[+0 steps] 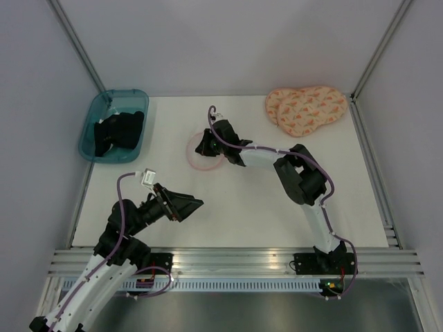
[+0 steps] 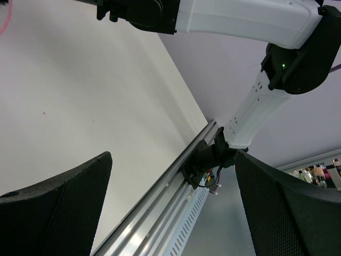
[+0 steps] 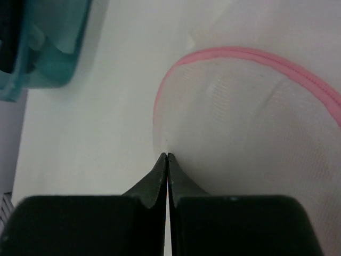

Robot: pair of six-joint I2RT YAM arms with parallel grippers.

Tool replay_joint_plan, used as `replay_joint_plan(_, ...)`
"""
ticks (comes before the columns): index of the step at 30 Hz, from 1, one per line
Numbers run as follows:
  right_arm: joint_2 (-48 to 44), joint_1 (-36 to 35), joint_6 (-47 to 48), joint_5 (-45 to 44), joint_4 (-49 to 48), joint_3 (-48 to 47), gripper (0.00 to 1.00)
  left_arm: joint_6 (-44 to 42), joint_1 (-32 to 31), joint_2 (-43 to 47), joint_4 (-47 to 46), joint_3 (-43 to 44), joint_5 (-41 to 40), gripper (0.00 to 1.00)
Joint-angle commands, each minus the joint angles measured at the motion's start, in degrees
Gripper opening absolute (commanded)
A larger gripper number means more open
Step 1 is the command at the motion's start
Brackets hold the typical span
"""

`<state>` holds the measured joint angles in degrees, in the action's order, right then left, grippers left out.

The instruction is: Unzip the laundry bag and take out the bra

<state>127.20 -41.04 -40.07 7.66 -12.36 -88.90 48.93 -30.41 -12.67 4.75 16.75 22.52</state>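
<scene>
One laundry bag point(image 3: 240, 133); right hand point(image 3: 168, 157) pressed together at its rim; left hand point(image 1: 192, 203) spread.

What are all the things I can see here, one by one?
bag: one, white mesh with pink edging, mid-table under the right gripper
pad: one, peach patterned, far right corner
bin: one, teal, far left
clothes: one heap, black, inside the bin
table: one, white
left gripper: one, black, open, above the near left of the table
right gripper: one, black, shut, tips at the bag's edge
</scene>
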Motion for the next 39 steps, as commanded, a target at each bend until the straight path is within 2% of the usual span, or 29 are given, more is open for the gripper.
replay_joint_plan(1, 0.9, -0.2, 4.2, -2.4, 14.5, -2.1, 0.00, 0.3, -0.2, 1.5, 1.6, 1.1, -2.1, 1.00)
replay_joint_plan(10, -11.2, -0.4, 12.3, -0.1, 23.2, 15.7, 0.01, -0.1, -0.2, 1.0, 1.8, 1.1, -3.5, 1.00)
replay_joint_plan(18, -22.5, -0.4, 13.3, -11.7, 30.0, 29.3, 0.00, -0.1, -0.2, -2.6, 1.6, 0.4, -7.0, 1.00)
replay_joint_plan(22, -26.4, -0.4, 17.3, -7.8, 31.3, 34.0, 0.00, -1.5, -0.3, -7.9, 1.9, 2.2, -11.0, 1.00)
replay_joint_plan(25, -34.1, -1.2, 20.0, -5.2, 31.7, 39.0, 0.00, -3.6, -0.2, -14.2, -0.7, 5.0, -12.8, 1.00)
replay_joint_plan(29, -46.5, -1.3, 23.9, 3.0, 27.7, 44.1, 0.01, -9.4, -0.2, -29.0, -8.0, 10.3, -6.6, 1.00)
replay_joint_plan(30, -48.9, -1.3, 24.7, 6.7, 27.0, 44.8, 0.02, -11.9, -0.2, -32.0, -10.2, 11.4, -5.1, 0.99)
replay_joint_plan(32, -55.7, -1.3, 24.3, 8.6, 26.2, 45.7, 0.17, -14.7, -0.2, -36.4, -11.8, 15.1, 0.2, 0.99)
replay_joint_plan(33, -57.5, -1.3, 23.3, 9.2, 26.1, 45.7, 0.30, -17.7, -0.3, -40.6, -12.8, 16.3, 2.5, 0.97)
replay_joint_plan(34, -60.1, -1.3, 22.3, 7.9, 27.7, 44.5, 0.48, -19.1, -0.3, -42.3, -13.4, 17.6, 4.2, 0.97)
replay_joint_plan(37, -64.9, -1.4, 19.2, 3.4, 30.0, 43.0, 0.61, -23.7, -0.3, -48.0, -15.5, 21.7, 10.4, 0.96)
replay_joint_plan(39, -67.4, -1.3, 16.7, -3.0, 31.2, 42.8, 0.61, -26.8, -0.5, -50.2, -17.1, 23.3, 14.8, 0.95)
